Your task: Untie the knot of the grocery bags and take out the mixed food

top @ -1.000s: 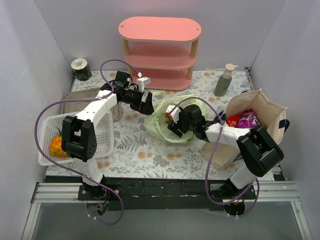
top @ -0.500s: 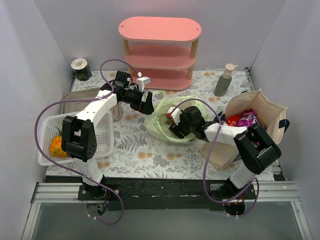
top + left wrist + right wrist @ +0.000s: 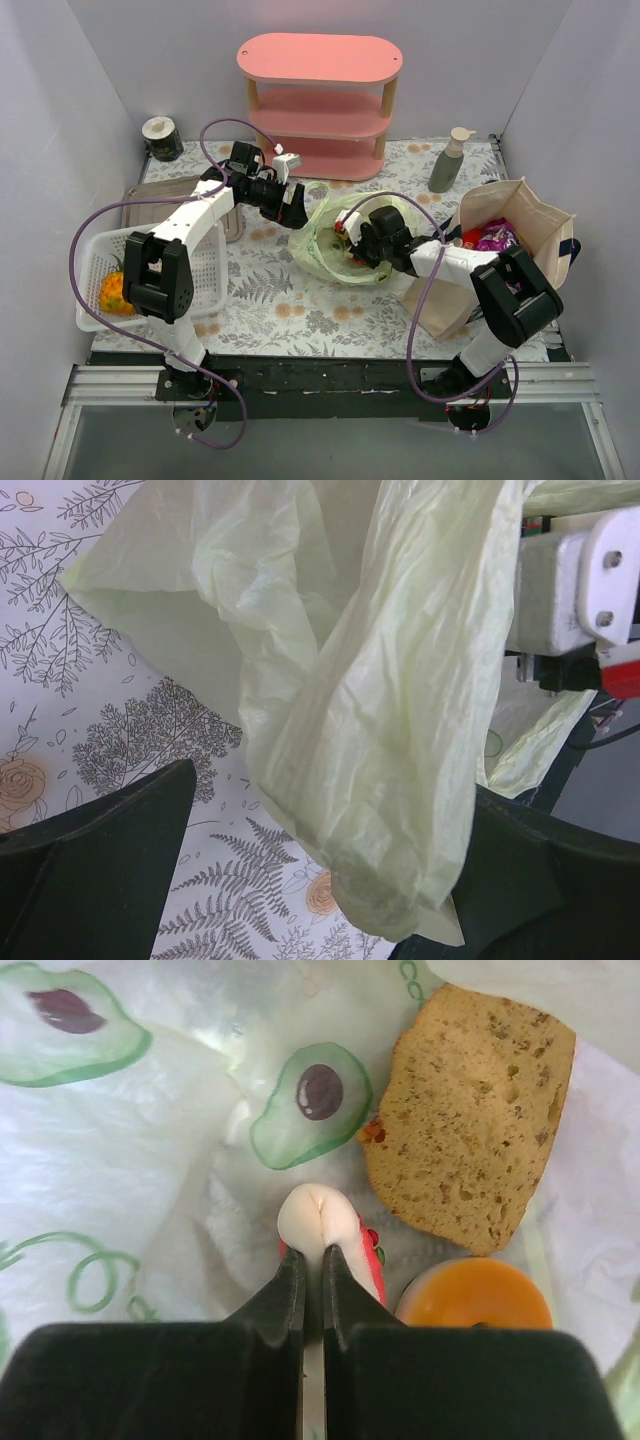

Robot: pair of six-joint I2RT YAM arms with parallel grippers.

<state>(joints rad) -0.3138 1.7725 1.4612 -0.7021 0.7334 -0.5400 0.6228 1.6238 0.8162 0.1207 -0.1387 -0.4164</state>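
The pale yellow-green plastic grocery bag (image 3: 322, 252) lies open at mid-table; its knot is out of view. My right gripper (image 3: 350, 238) reaches into it. In the right wrist view that gripper (image 3: 313, 1255) is shut on a cream-and-red pastry (image 3: 318, 1213), beside a brown cake slice (image 3: 470, 1120) and an orange-topped pastry (image 3: 475, 1298). My left gripper (image 3: 293, 205) stands open at the bag's left edge. A hanging fold of the bag (image 3: 380, 700) sits between its fingers (image 3: 90, 870), against the right one. The beige tote (image 3: 520, 205) at the right holds shiny red and purple packets (image 3: 490, 240).
A white mesh basket (image 3: 205, 275) at the left holds a small pineapple (image 3: 113, 290). A pink shelf (image 3: 320, 100) stands at the back, with a grey pump bottle (image 3: 447, 162) to its right and a dark can (image 3: 161, 138) at the back left. A metal tray (image 3: 140, 195) lies behind the basket.
My right gripper has pushed a little further into the plastic bag and closed on the cream-and-red pastry. The left arm has stayed where it was, open.
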